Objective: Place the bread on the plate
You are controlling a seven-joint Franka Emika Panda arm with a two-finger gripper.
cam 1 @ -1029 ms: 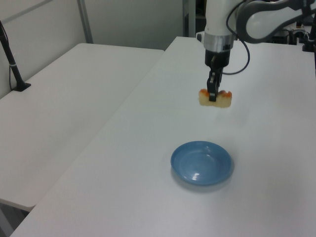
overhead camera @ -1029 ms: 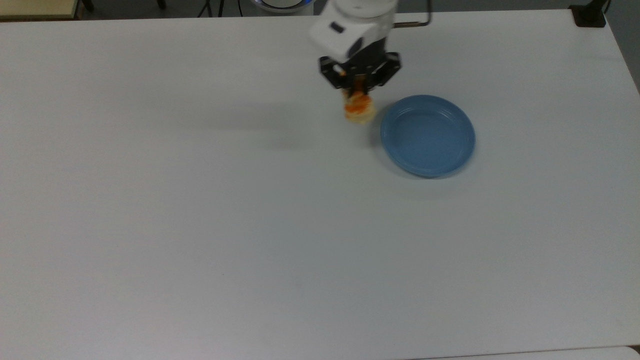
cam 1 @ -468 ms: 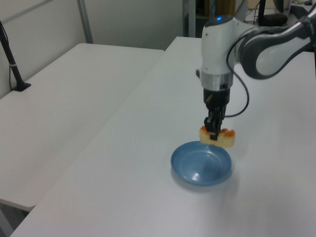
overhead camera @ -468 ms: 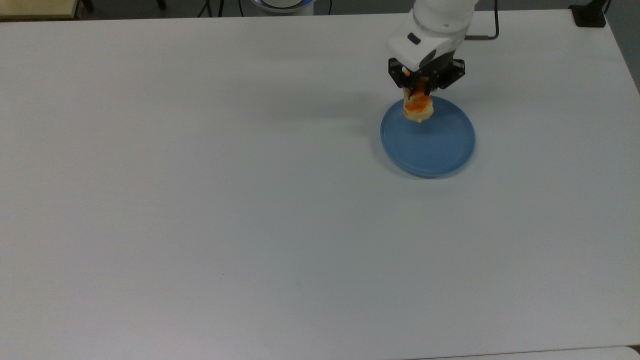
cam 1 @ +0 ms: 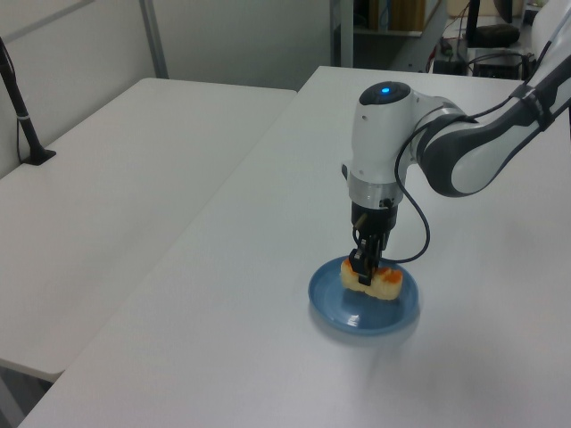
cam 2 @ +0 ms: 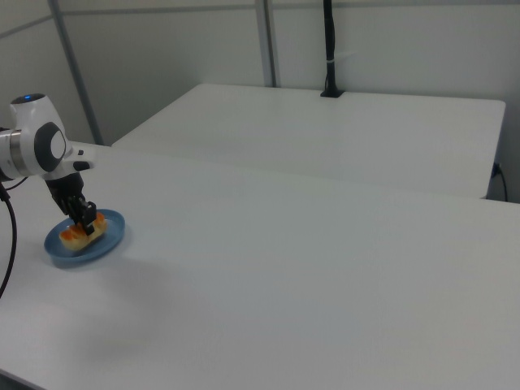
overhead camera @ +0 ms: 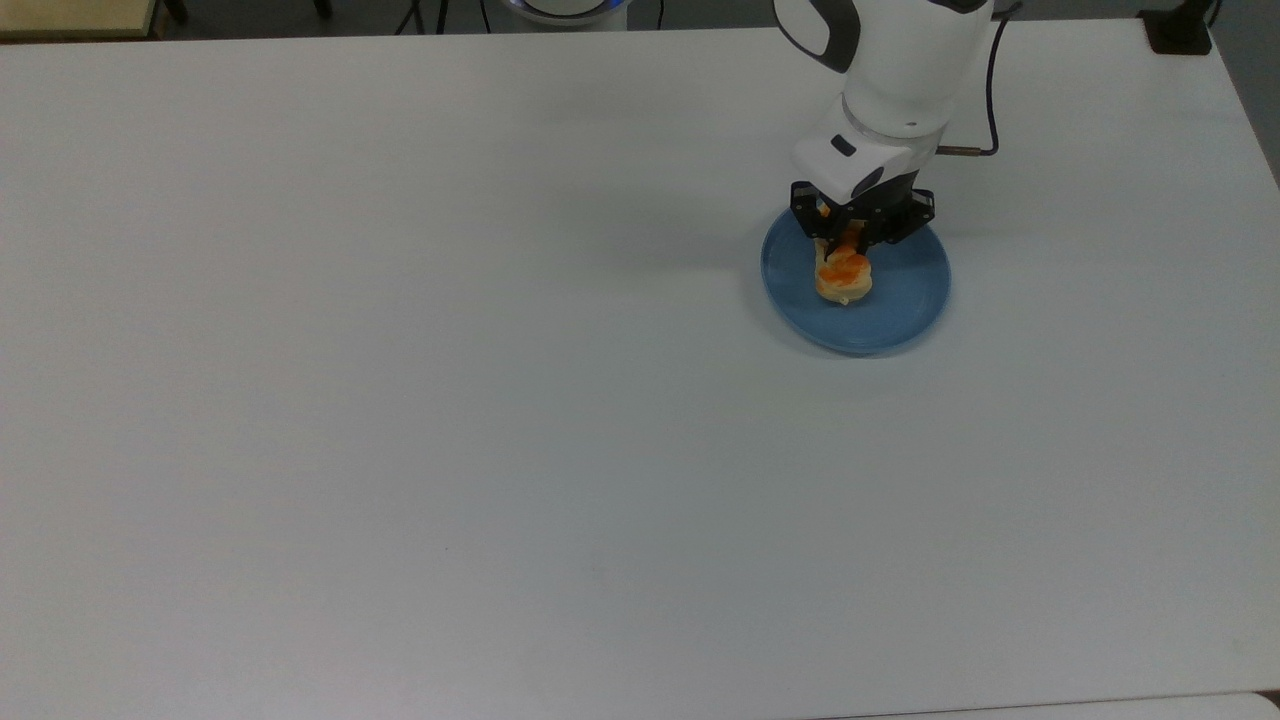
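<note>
The pale-yellow bread [overhead camera: 843,281] [cam 1: 375,283] [cam 2: 82,231] with orange-brown bumps rests low on the round blue plate [overhead camera: 905,295] [cam 1: 357,315] [cam 2: 101,246], near the plate's middle. My gripper [overhead camera: 846,256] [cam 1: 363,275] [cam 2: 84,218] points straight down over the plate and is shut on the bread, one dark finger on each long side. The white arm rises behind it towards the top view's upper edge.
The plate lies on a wide white table [overhead camera: 400,400] with bare surface all around it. A second white table [cam 1: 116,160] stands alongside, with a black post [cam 1: 22,116] [cam 2: 329,49] clamped to it. A cable [overhead camera: 990,100] loops off the arm.
The gripper carried the bread from above the table beside the plate to over the plate, then came down until the bread sits at the plate's surface.
</note>
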